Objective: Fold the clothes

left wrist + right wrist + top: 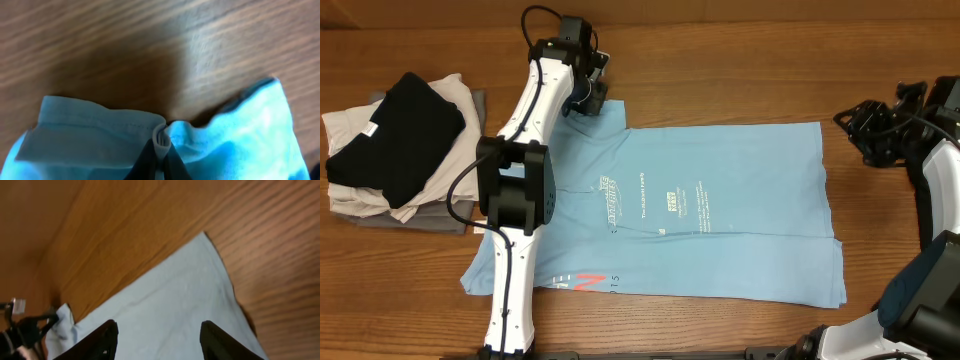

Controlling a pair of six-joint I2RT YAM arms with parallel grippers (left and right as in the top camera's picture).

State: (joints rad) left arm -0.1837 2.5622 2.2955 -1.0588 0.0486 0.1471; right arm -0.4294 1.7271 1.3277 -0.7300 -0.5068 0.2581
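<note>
The sky-blue T-shirt [720,210] lay spread flat on the wooden table [720,60]. The left gripper [161,150] pinched its bunched edge at one far corner; the right gripper [157,340] hovered, jaws partly open, near the other.

T-shirt [750,250] lettering [655,200] too small to read.

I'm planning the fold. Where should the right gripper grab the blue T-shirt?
Pinch the blue T-shirt at its far right corner, coming down from the outer side. That corner lies flat with bare table on two sides, matching the corner the left gripper holds; the right gripper is open beside it.
</note>
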